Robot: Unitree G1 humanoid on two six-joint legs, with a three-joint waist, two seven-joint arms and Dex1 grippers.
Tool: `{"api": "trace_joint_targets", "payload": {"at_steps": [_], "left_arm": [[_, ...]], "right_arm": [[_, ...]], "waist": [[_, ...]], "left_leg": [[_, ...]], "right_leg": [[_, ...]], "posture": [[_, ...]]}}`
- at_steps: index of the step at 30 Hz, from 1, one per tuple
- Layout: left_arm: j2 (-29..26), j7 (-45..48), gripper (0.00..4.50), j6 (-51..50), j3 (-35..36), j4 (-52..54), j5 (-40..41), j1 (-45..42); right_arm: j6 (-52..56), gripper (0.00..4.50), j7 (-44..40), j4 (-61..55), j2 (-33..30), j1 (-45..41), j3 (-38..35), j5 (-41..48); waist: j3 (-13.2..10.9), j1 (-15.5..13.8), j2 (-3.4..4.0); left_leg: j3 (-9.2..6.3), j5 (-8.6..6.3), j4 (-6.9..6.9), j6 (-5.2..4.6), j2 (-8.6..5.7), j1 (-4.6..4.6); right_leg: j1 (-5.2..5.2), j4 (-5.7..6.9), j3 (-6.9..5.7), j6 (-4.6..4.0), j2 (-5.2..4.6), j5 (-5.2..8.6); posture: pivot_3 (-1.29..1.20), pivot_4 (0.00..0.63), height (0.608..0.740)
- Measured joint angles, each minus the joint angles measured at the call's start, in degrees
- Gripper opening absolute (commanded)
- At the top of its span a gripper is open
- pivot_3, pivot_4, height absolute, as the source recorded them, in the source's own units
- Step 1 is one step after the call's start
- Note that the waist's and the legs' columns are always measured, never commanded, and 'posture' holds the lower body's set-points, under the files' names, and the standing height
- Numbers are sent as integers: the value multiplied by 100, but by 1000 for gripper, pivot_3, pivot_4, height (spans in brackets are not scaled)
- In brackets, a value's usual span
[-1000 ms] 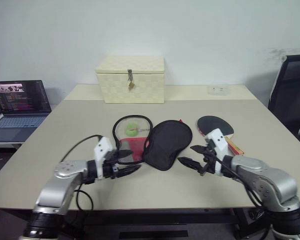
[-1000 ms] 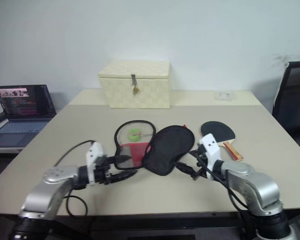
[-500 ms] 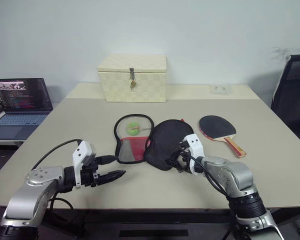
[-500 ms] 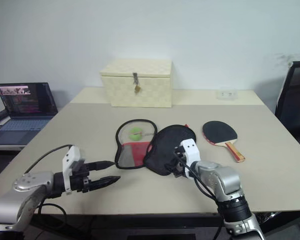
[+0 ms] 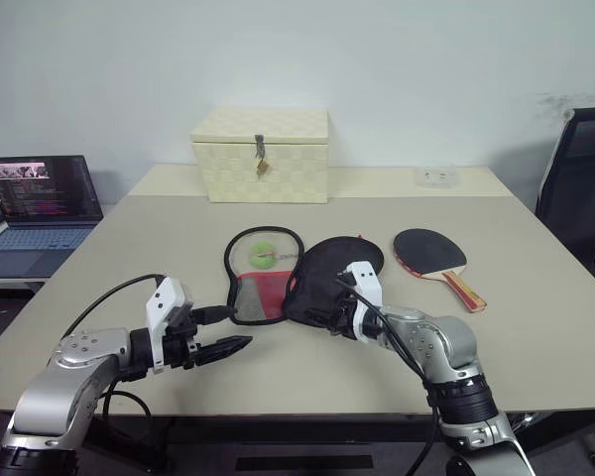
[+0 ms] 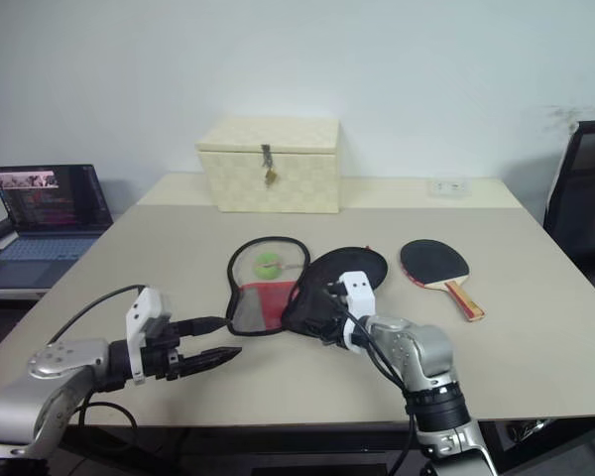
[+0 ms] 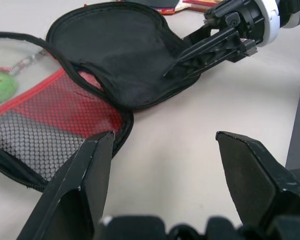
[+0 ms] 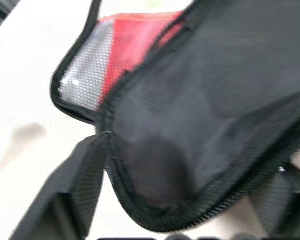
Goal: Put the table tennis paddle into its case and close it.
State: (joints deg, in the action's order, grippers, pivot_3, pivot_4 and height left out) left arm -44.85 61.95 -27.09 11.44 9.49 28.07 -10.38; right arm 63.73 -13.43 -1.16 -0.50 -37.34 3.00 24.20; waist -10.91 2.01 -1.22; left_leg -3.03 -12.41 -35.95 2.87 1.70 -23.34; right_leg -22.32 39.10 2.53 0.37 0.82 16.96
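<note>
The case lay unzipped and spread flat mid-table, its black half beside the mesh half; the paddle rested on the table to its right, well apart and untouched, so loading and zipping were both left to do. The right gripper had its fingers either side of the black half's near rim, not visibly clamped; the left gripper hovered spread and empty just short of the mesh half. A cream box stood behind, a laptop far left; neither blocked the way.
</note>
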Motion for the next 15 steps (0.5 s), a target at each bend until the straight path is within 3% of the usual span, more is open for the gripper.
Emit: {"api": "trace_joint_targets", "payload": {"at_steps": [8, 15], "left_arm": [[-35, 4, 3565, -126, 1, 396, 126, 39], [-77, 125, 3565, -306, -1, 765, 358, 120]], "right_arm": [[90, 138, 2, 163, 89, -1, -195, -1], [656, 65, -239, -51, -324, 239, -293, 246]], "waist": [[0, 2, 0], [0, -7, 0]], "left_leg": [[0, 0, 1, 0, 1, -1], [-1, 0, 1, 0, -2, -4]], "right_leg": [[-1, 0, 1, -1, 0, 0], [-1, -3, 2, 1, -1, 1]], "posture": [[0, 150, 740], [0, 150, 740]]}}
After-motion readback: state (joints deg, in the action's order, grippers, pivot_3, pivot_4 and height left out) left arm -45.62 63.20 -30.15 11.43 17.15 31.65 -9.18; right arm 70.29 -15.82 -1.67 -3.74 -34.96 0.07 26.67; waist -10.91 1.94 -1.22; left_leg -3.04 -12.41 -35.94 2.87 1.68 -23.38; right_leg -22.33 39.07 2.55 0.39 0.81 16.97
